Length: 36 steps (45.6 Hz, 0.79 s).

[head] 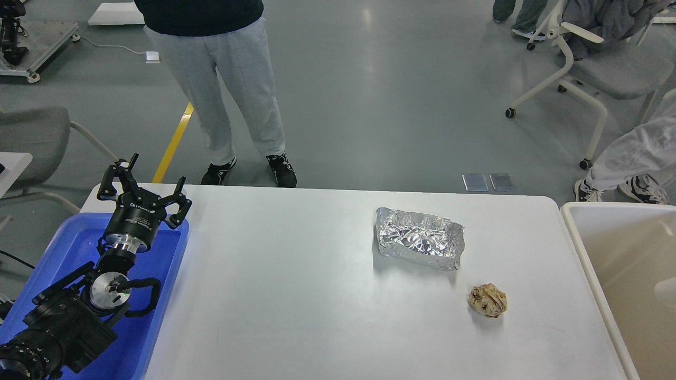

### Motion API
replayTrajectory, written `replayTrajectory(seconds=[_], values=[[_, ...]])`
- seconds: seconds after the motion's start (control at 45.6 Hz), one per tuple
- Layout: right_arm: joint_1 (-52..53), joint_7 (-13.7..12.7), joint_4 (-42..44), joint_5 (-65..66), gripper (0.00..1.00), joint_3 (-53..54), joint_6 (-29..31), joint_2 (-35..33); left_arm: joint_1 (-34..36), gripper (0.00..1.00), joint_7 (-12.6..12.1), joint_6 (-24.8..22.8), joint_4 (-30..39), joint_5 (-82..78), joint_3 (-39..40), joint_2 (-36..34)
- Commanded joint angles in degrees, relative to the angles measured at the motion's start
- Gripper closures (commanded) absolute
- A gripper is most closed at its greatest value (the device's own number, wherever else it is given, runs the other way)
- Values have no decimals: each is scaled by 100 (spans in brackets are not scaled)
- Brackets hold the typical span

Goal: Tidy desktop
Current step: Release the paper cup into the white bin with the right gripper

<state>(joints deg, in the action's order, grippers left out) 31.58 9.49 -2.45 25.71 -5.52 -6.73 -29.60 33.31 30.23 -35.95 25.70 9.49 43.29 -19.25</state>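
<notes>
The white desktop (296, 295) fills the middle of the head view. A crumpled silver foil tray (420, 238) lies on it right of centre. A crumpled brown paper ball (487, 300) lies just in front and to the right of the foil. My left gripper (148, 184) is raised over the far end of the blue tray (158, 295) at the desktop's left edge. Its fingers are spread apart and hold nothing. It is far from the foil and the paper ball. My right arm and gripper are out of view.
A beige white-rimmed bin (581, 248) stands against the desktop's right edge. A person in grey trousers (232, 95) stands close behind the far edge. Office chairs (597, 68) and a seated person's legs (628, 158) are at the back right.
</notes>
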Motion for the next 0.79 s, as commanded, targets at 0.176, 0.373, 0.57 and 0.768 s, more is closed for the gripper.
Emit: replayTrajectory(seconds=[0.176,0.373,0.57,0.768], values=[[-21,-149,201,-40,100,-116,-39,112,0,0,0,0,-3,0,-4,0],[-21,-131,201,-119,84,-81,-118,112,0,0,0,0,5,0,-4,0],[67,-105,201,-330,19,-81,-522,244,0,0,0,0,-3,0,-4,0],[287,-114,227,-356,1,-98,-1472,490,0,0,0,0,5,0,-4,0]])
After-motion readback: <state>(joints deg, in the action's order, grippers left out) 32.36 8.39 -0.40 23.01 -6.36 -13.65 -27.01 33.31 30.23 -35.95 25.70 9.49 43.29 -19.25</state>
